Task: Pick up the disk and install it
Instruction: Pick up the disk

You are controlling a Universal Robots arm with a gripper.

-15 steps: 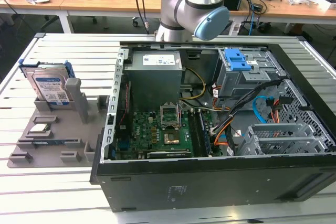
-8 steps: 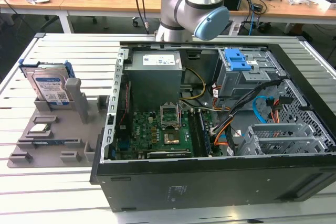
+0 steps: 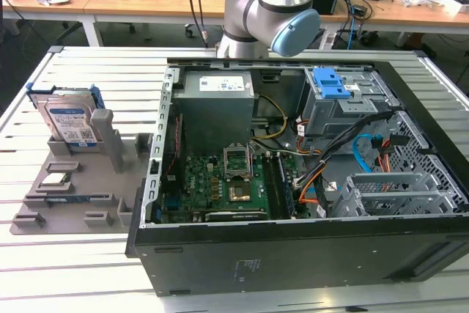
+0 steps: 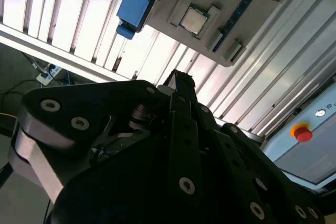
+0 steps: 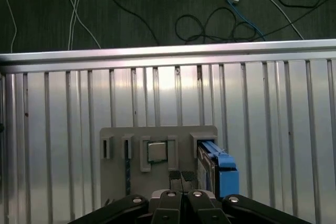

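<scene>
Well, my gripper hung over the slatted table, fingers pressed together with nothing between them, looking down on the grey holder. The disk stood upright in a slot at one end of that holder, inside its blue bracket, and I did not touch it. To take it well, I judged that I must spread the fingers, come straight down over its upper edge, pinch the two flat faces rather than the bracket alone, and lift along the slot so that it would not jam. In the same holder a small square chip lay flat in its own pocket. The open computer case beside the holder held a green board, cables, a blue latch plate and a metal cage.
</scene>
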